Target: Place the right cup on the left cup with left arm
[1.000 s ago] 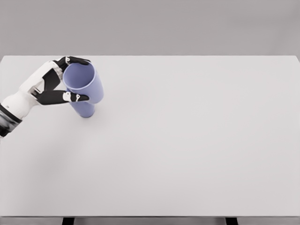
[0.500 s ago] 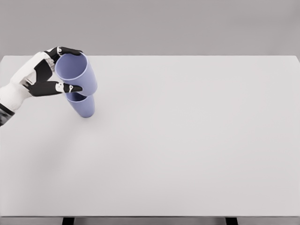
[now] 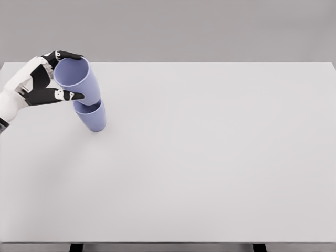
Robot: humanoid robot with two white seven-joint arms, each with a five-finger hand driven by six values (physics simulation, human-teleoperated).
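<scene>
Grey wall behind, wide pale table (image 3: 210,168) in front, seen from above. Left hand (image 3: 39,84) at the far left corner of it, entering from the left edge. Dark fingers (image 3: 65,55) curled over the far rim of the upper cup (image 3: 79,84), thumb (image 3: 65,96) pressed against its near side; closed on that cup, with the open mouth tipped toward the camera and leaning left. Just below and right of the thumb, the lower cup (image 3: 93,118), standing upright on the table, its rim showing as a dark crescent under the held cup's base. Held cup's bottom seemingly still above that rim, though tilted rather than square; hard to tell how far above. Beyond the two cups, out to the right of the fingers, nothing but bare tabletop. Right arm nowhere in view.

Judged mostly done: carried over, lined up and apparently still above the lower cup. Left to do, by the look of it: straightening the held cup, seating it, letting go and drawing the hand clear without toppling the pair.
</scene>
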